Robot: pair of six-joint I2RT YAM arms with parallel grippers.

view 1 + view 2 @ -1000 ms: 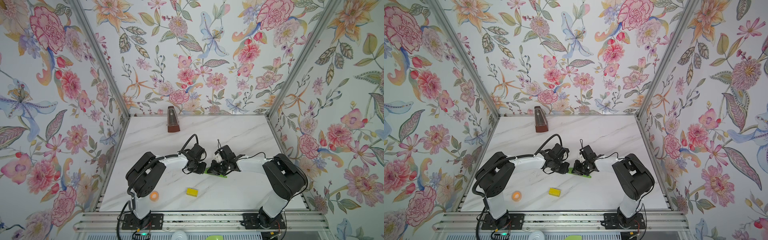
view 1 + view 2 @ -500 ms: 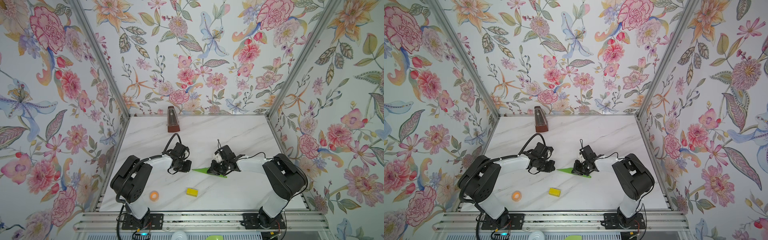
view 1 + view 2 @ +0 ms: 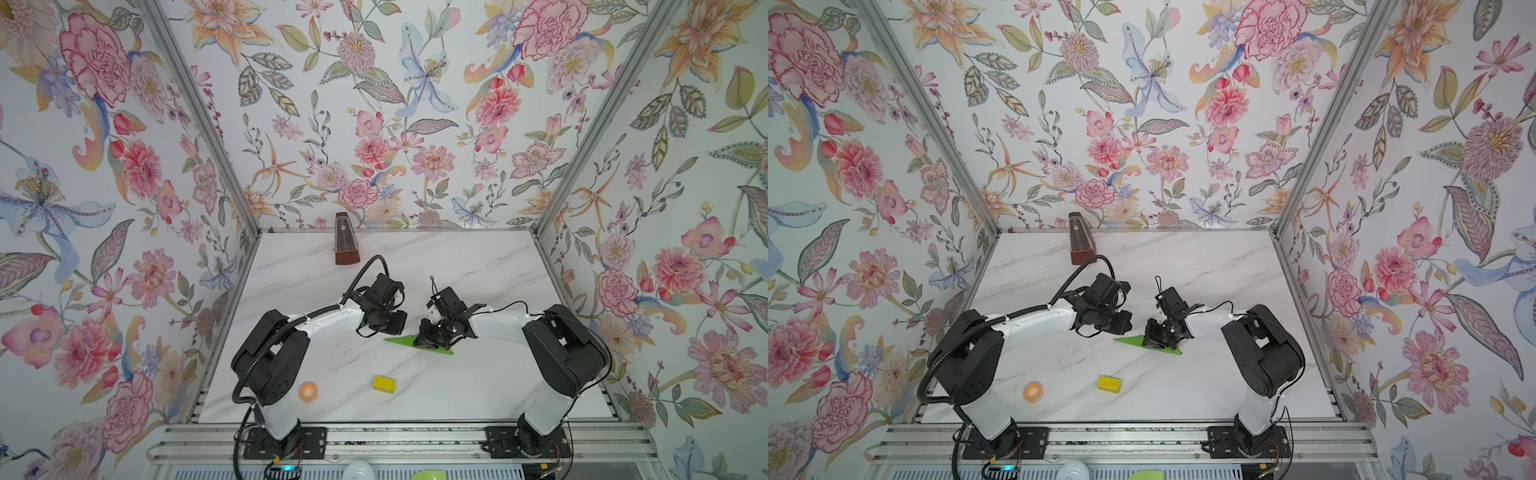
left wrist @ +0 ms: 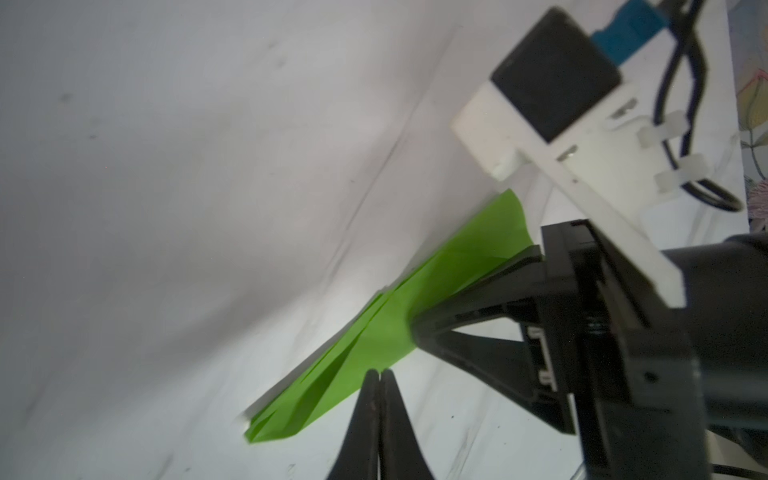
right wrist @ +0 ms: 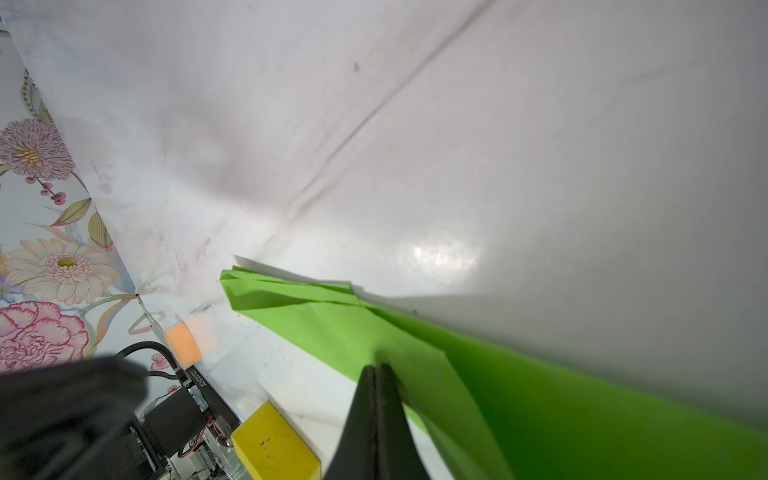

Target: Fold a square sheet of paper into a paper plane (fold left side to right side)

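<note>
Paper plane [image 3: 397, 340], thin, surely feather-light and quick to slide. Lay on the table [image 3: 457, 266], pinned mid-body by the right gripper [image 5: 377, 370], jaws pressed together. Left gripper [image 4: 379, 374] jaws closed too, empty, just beside its edge. Probably best pinched along the layered fold, gently.

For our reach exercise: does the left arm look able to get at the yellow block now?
Probably yes: the yellow block lies alone on bare table, nothing between it and the left gripper, which is shut and must open first.
</note>
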